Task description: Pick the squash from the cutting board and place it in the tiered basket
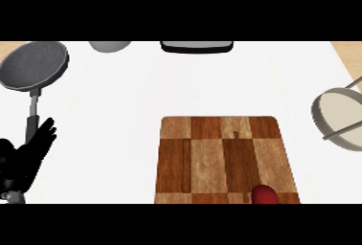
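A wooden checkered cutting board (226,158) lies on the white counter, right of centre. At its near edge sits a small rounded red item (265,194), partly cut off by the view's lower edge; I see nothing else on the board that could be the squash. The tiered basket (338,120), round and grey with wire bars, stands at the right edge, partly out of view. My left hand (25,155) rests open at the lower left, fingers up, far from the board. My right hand does not show.
A grey frying pan (34,64) lies at the upper left, its handle running down toward my left hand. A grey bowl (109,46) and a black-rimmed white item (197,47) sit at the counter's far edge.
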`<control>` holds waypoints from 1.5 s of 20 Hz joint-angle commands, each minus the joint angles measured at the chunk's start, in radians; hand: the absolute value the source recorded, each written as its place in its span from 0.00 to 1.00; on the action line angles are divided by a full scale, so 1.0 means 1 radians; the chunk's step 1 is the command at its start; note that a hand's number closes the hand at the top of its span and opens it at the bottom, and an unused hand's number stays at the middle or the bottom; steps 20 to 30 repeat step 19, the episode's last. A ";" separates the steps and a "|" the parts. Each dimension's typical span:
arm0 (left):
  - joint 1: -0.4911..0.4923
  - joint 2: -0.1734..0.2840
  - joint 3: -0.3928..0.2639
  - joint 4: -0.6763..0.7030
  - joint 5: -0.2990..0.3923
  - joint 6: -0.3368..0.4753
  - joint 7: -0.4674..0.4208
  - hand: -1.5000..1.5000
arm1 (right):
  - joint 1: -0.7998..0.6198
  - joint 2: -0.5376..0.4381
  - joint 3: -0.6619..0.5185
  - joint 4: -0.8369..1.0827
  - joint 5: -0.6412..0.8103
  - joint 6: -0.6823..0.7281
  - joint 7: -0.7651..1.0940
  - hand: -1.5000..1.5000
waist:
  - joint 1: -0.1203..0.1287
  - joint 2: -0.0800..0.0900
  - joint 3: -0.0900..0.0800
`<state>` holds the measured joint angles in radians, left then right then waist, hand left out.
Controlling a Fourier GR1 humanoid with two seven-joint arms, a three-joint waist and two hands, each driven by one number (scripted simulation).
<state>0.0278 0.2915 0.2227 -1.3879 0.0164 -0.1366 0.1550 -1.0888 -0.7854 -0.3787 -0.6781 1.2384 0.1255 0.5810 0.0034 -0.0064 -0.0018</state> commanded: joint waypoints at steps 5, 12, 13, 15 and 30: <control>0.060 -0.013 0.007 -0.003 -0.007 0.003 -0.029 0.50 | -0.022 -0.068 -0.155 -0.134 -0.097 -0.046 0.166 0.00 | -0.008 -0.001 0.001; 0.081 -0.024 0.013 0.008 -0.017 0.023 -0.024 0.50 | 0.065 -0.054 -0.387 -0.396 -0.332 -0.026 0.170 0.00 | -0.068 -0.019 0.003; 0.074 -0.009 0.025 0.001 -0.009 0.017 -0.021 0.50 | 0.094 -0.049 -0.405 -0.460 -0.348 -0.018 0.175 0.00 | -0.077 -0.022 0.003; 0.078 -0.017 0.028 0.005 -0.007 0.023 -0.025 0.50 | 0.154 -0.025 -0.465 -0.561 -0.408 0.005 0.169 0.00 | -0.083 -0.020 0.003; 0.121 -0.005 0.057 0.004 0.002 0.020 -0.040 0.50 | 0.300 -0.026 -0.620 -0.714 -0.568 0.177 0.116 0.00 | -0.098 -0.023 0.004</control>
